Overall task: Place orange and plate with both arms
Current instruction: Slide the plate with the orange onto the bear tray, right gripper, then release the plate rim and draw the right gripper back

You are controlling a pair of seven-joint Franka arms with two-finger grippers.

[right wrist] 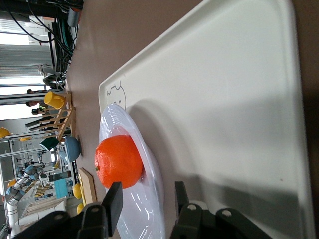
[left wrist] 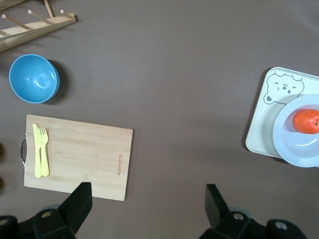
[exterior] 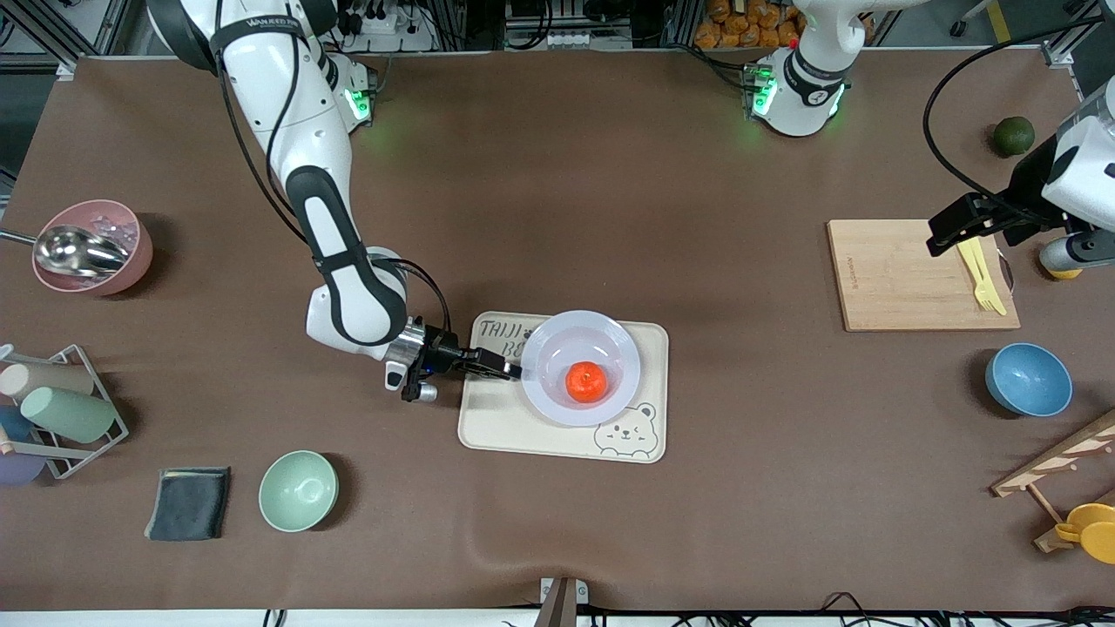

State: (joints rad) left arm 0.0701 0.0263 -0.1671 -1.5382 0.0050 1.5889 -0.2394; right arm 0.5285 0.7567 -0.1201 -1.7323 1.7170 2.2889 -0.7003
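The orange (exterior: 586,381) lies in the white plate (exterior: 557,348), which rests on the cream bear tray (exterior: 505,427). My right gripper (exterior: 510,370) is low at the plate's rim on the side toward the right arm's end. In the right wrist view its jaws (right wrist: 148,201) are open with the plate's rim (right wrist: 149,209) between them, and the orange (right wrist: 118,162) sits just past the fingertips. My left gripper (exterior: 945,231) is open and empty, up over the wooden cutting board (exterior: 906,274). The left wrist view shows the gripper (left wrist: 148,199), plate (left wrist: 294,144) and orange (left wrist: 306,121).
A yellow fork (exterior: 980,274) lies on the cutting board. A blue bowl (exterior: 1028,379) and a wooden rack (exterior: 1054,461) are at the left arm's end. A mint bowl (exterior: 298,490), a dark cloth (exterior: 188,503), a cup rack (exterior: 52,409) and a pink bowl (exterior: 91,248) are at the right arm's end.
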